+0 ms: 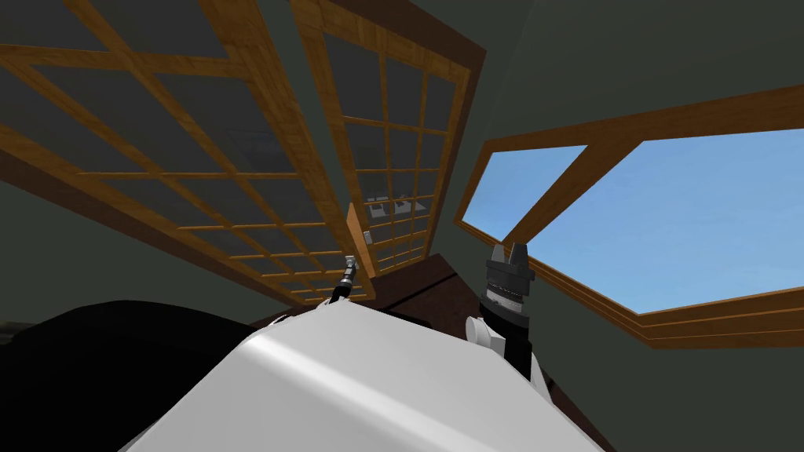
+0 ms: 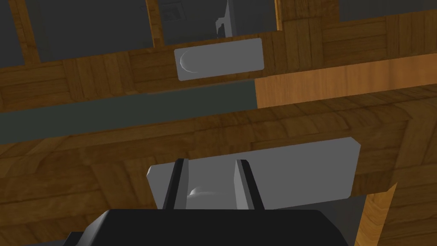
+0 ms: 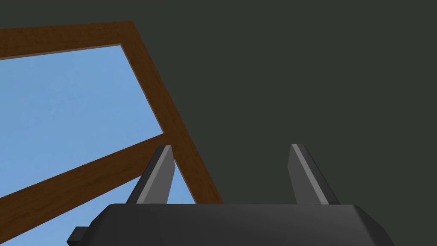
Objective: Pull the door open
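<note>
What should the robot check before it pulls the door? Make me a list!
1. Left gripper on the handle: ok, fingers shut against its sides.
2. Handle fixed to the wooden door: ok, it sits on a grey plate.
3. Right gripper out of the way: ok, open, raised near the window.
4. Door unlatched: cannot tell.
5. Room behind the robot to back up: cannot tell.

Home interior: grid-paned wooden door (image 1: 400, 149), timber-framed window (image 1: 667, 220), dark walls (image 1: 589, 55).
</note>
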